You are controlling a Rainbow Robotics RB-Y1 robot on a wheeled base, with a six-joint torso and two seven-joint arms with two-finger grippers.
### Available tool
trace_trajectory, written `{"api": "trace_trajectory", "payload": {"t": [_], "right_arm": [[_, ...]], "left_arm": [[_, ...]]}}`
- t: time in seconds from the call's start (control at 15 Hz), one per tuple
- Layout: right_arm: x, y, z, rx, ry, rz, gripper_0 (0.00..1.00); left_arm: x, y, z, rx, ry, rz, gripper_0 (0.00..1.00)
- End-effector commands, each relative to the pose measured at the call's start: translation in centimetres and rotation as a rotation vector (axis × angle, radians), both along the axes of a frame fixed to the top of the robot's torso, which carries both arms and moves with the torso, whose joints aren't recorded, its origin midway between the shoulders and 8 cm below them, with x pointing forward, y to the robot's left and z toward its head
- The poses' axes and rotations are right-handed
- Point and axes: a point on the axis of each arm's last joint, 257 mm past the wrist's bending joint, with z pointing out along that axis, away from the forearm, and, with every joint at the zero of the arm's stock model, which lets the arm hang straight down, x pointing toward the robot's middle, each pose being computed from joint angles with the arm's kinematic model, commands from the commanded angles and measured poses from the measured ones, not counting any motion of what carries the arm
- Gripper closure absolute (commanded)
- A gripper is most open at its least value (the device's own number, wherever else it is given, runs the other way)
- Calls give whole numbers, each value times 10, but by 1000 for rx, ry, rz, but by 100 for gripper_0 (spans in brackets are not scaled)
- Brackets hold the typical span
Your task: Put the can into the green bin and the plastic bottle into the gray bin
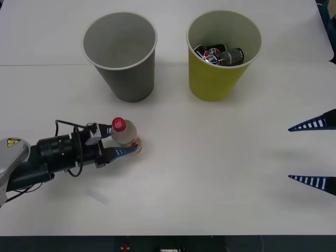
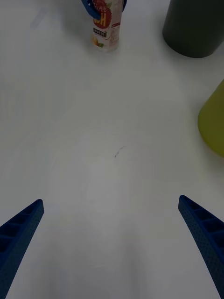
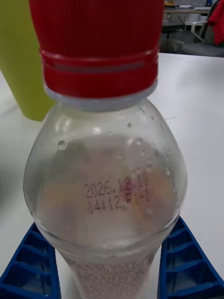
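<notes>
The plastic bottle [image 1: 124, 133], clear with a red cap and an orange-yellow label, stands upright on the white table at front left. My left gripper [image 1: 129, 143] reaches in from the left and is shut on its lower body, one blue finger [image 3: 32, 266] on each side. The right wrist view shows the bottle [image 2: 106, 28] far off. The gray bin [image 1: 123, 79] stands behind the bottle with nothing visible inside. The green bin [image 1: 212, 79] to its right holds dark cans [image 1: 220, 54]. My right gripper [image 1: 289, 152] hangs open at the right edge, far from everything.
Apart from the bottle and my left gripper, the table [image 1: 210, 173] is bare white between the bins and the front edge. The two bins stand side by side with a narrow gap. A table seam runs along the left behind the gray bin. Chairs and desks show beyond the table in the left wrist view.
</notes>
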Motion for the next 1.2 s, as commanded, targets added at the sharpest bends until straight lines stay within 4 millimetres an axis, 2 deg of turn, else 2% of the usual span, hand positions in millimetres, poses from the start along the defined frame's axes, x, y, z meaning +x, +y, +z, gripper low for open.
{"api": "trace_trajectory", "payload": {"t": [0.07,0.27,0.53,0.8,1.2], "right_arm": [[0,0,0,0,0,0,0],[0,0,0,0,0,0,0],[0,0,0,0,0,0,0],[0,0,0,0,0,0,0],[0,0,0,0,0,0,0]], "left_arm": [[0,0,0,-1,2,-1,100],[-3,-4,6,-11,3,-15,100],[-15,6,17,11,35,-6,100],[-33,7,51,49,87,28,100],[-45,16,102,113,200,107,100]]}}
